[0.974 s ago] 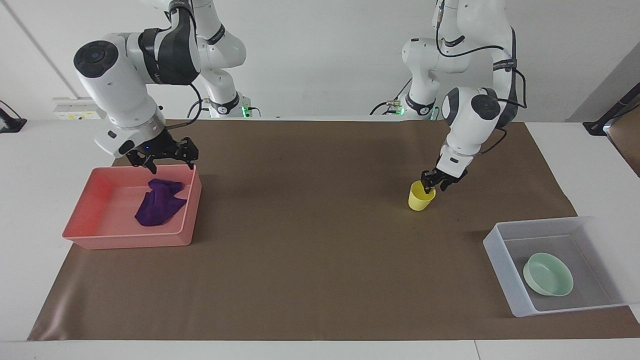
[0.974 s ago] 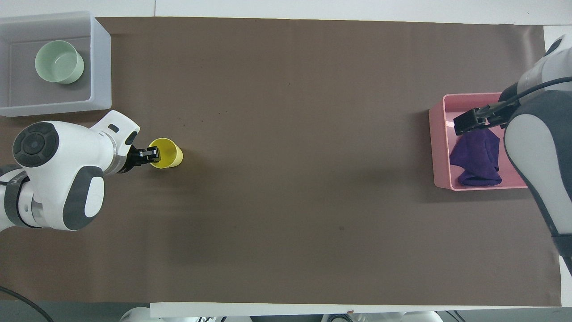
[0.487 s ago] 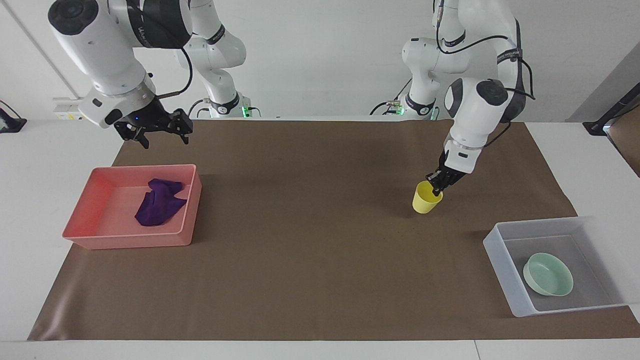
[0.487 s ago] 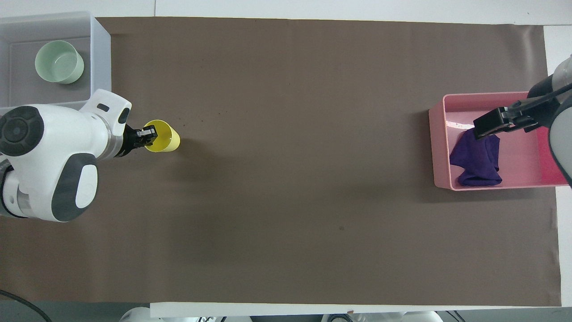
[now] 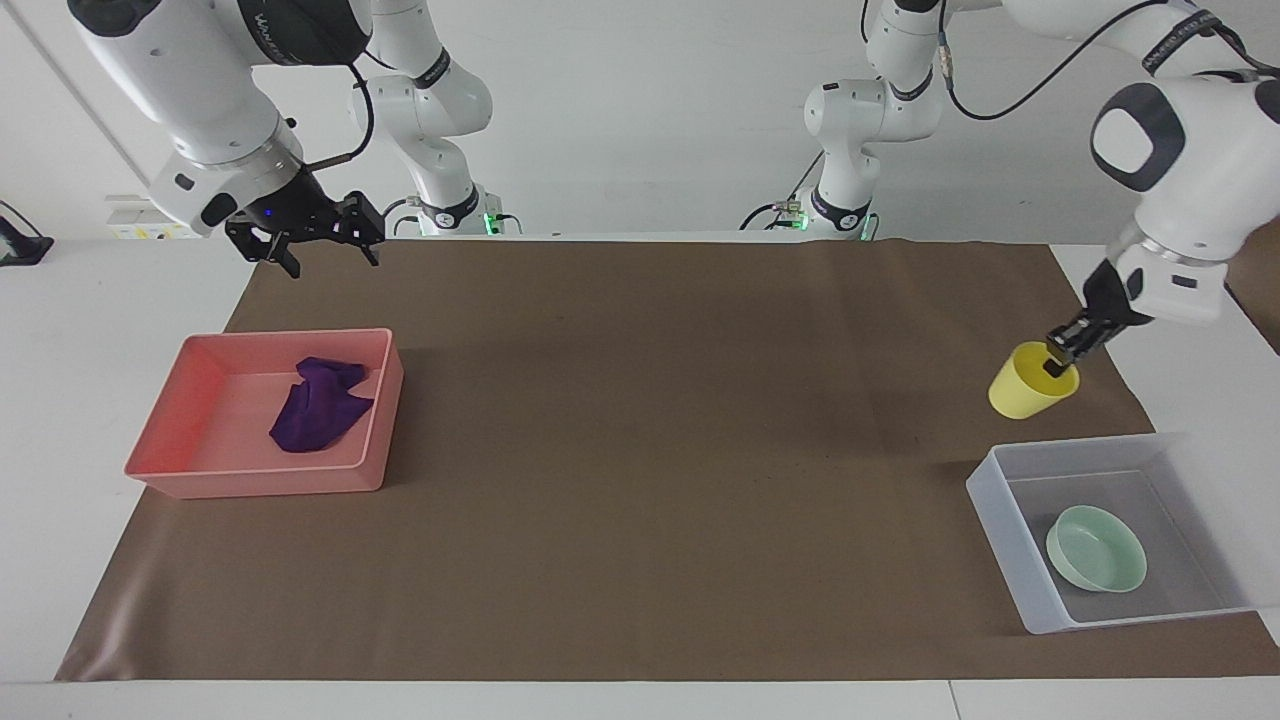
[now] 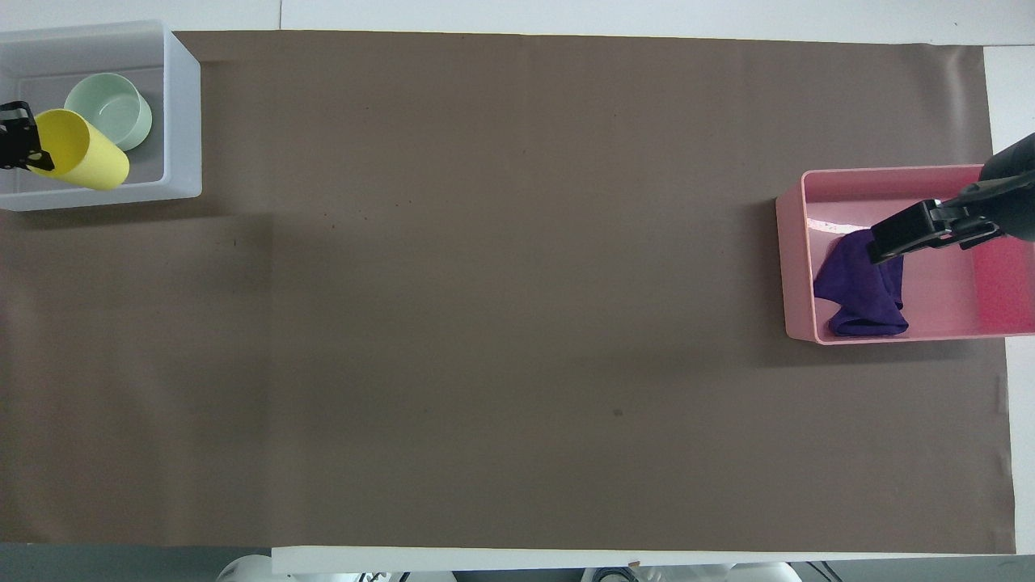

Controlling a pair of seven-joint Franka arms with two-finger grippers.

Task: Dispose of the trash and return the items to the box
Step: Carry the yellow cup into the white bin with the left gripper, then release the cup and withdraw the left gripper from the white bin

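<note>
Over the box, change: a second before, the yellow cup [image 5: 1031,380] stood on the brown mat [image 5: 640,450] with the left gripper [image 5: 1063,362] at its rim; by this moment the cup hung tilted in the air, carried toward the left arm's end of the table.
Left gripper: its fingers were closed on the cup's rim, one inside and one outside, bearing the whole weight.
Cup's place: from the overhead camera the cup [image 6: 78,150] covered part of the translucent box [image 6: 184,121]; the facing camera showed it raised, above the mat just short of the box's [image 5: 995,490] wall nearer the robots.
Right gripper, change: a second before it was already well above the pink tray; now the right gripper [image 5: 310,245] was lifted higher, over the tray, fingers spread wide and holding nothing.
Purple cloth: the cloth [image 5: 318,405] lay crumpled in the pink tray, toward the right arm's end of the table, unchanged.
Mint-green bowl: the bowl [image 5: 1096,548] sat upright on the box's floor.
Meaning for the task: I judged the trash disposed of and the bowl returned; only lowering the cup into the box and letting go remained, so the work was nearly done.
Risk: a rim pinch on a tilted cup could slip, I thought.
Count: one cup, one bowl, one cloth, one box, one tray, two grippers.
</note>
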